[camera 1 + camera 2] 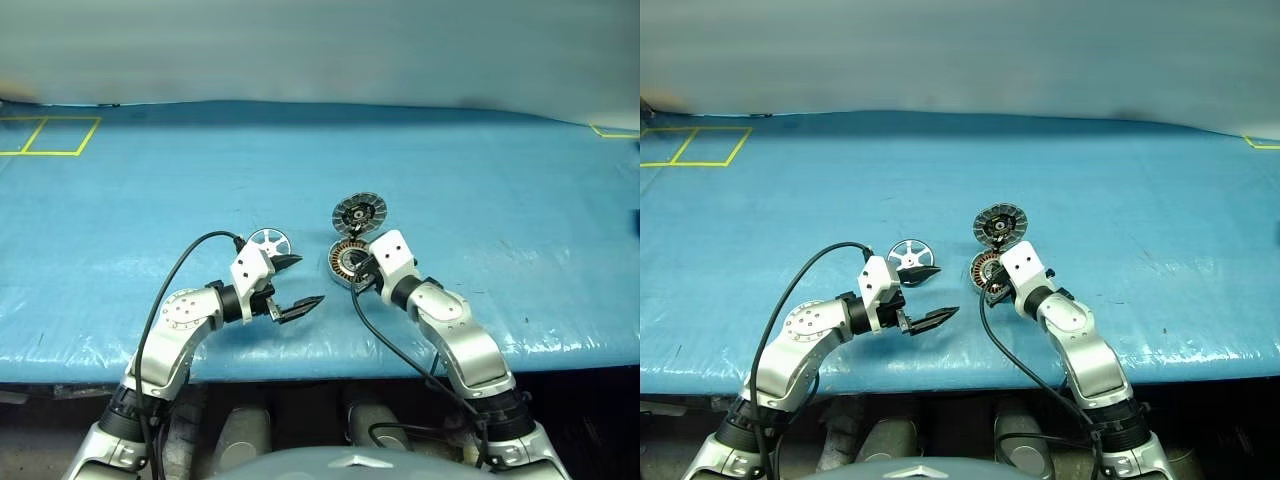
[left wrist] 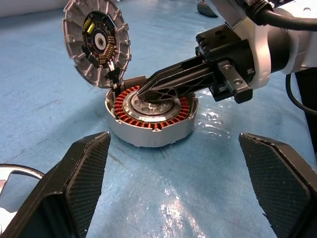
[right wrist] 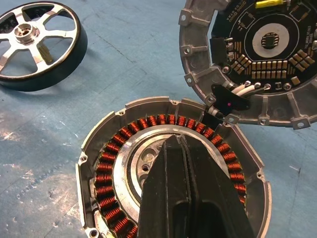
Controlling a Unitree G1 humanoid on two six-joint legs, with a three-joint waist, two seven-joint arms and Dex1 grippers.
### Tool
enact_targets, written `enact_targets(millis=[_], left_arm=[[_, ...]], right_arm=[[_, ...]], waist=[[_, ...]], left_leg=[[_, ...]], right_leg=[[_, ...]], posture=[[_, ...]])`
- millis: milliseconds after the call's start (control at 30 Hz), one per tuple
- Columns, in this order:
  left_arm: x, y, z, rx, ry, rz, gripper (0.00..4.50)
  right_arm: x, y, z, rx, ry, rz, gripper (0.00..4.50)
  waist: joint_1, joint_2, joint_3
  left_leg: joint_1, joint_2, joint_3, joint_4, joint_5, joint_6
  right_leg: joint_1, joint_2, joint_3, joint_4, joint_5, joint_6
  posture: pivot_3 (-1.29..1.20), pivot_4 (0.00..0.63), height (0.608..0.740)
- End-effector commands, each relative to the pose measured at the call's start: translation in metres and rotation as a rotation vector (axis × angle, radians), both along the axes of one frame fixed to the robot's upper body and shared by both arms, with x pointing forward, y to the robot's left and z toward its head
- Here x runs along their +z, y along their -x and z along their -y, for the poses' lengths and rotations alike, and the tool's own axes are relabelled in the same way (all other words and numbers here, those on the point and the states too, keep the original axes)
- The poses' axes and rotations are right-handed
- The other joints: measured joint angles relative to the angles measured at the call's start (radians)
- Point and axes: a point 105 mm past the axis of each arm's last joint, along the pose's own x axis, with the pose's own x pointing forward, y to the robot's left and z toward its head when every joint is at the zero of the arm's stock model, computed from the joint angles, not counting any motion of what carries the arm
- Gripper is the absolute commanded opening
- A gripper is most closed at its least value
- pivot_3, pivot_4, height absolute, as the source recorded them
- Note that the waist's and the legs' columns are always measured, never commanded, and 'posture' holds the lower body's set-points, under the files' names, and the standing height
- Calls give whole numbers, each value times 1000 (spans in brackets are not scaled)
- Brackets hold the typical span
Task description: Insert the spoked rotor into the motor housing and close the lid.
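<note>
The motor housing (image 3: pixel 106 163), a short round silver case with a ring of copper windings, lies on the blue table cover. Its lid (image 3: pixel 257 59) stands swung open on the hinge at the far side, dark circuit face showing. The spoked rotor (image 1: pixel 270 242) lies flat to the left of the housing, just beyond my left gripper (image 1: pixel 305 282), which is open and empty. My right gripper (image 2: pixel 143 91) is shut, its tips together down in the housing's dark centre with nothing between them.
Yellow tape squares (image 1: pixel 50 135) mark the table's far left corner, and another yellow mark (image 1: pixel 612 131) lies at the far right. The table's front edge (image 1: pixel 320 365) runs just below both arms. Black cables loop from each wrist.
</note>
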Motion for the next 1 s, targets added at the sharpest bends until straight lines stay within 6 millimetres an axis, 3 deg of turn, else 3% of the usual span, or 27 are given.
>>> enact_targets(millis=[33,400,500,633,733,800,1000], left_arm=[[8,0,3,-13,16,28,4500],[8,1,5,-18,17,27,4500],[8,1,5,-21,17,26,4500],[8,2,5,-24,15,24,4500],[8,2,5,-27,15,23,4500],[7,2,5,-28,14,24,4500],[5,2,6,-35,14,23,4500]], right_arm=[[-3,5,-9,62,46,3,24],[-45,5,10,2,308,-59,24],[-33,6,0,-2,147,-72,24],[10,2,-10,-11,-193,-22,24],[30,1,-11,0,-341,-3,24],[33,3,-13,27,-341,-3,24],[8,3,-13,33,-165,-34,24]], waist=[[-1,0,0],[-7,-6,-6],[-6,-8,-7],[-7,-7,-6],[-9,-5,-5],[-8,-4,-4],[-8,-4,-4]], left_leg=[[0,0,0,0,0,0],[5,1,0,0,0,0],[7,1,0,1,0,0],[9,1,0,1,0,0],[6,1,-1,0,0,0],[2,1,-1,0,0,0],[1,0,0,-2,0,0]], right_leg=[[0,0,0,0,0,0],[4,1,0,1,-1,2],[7,1,0,0,-2,4],[9,1,0,0,-3,4],[6,1,0,0,-2,4],[2,1,0,0,0,0],[1,0,0,0,0,-1]], posture=[[0,150,740],[0,150,740],[0,150,740],[0,150,740],[0,150,740],[0,150,740],[0,150,740]])
